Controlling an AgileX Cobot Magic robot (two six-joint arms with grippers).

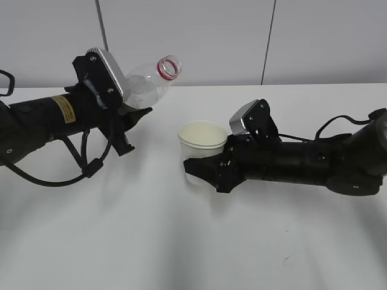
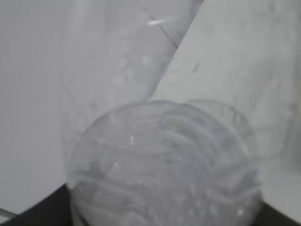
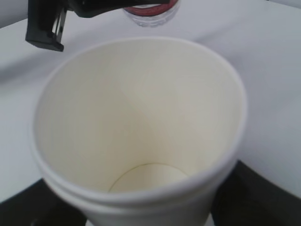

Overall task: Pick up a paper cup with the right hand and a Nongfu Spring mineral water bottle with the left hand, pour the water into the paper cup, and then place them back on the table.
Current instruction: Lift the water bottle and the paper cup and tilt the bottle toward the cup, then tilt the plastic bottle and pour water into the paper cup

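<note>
While clenched on the paper cup (image 1: 203, 144) near mid-surface, right claw (image 1: 208, 171); left claw (image 1: 124, 112) grasping the tilted Nongfu Spring mineral water bottle (image 1: 149, 83), mouth beside, not over, the cup. Risks spilling onto the surface (image 1: 181, 241) if tipped further.

Exterior camera looked down slantwise across the table (image 1: 181, 241); wrist cameras sat tight against bottle (image 2: 164, 165) and cup (image 3: 141, 117), both seen outside too.
</note>
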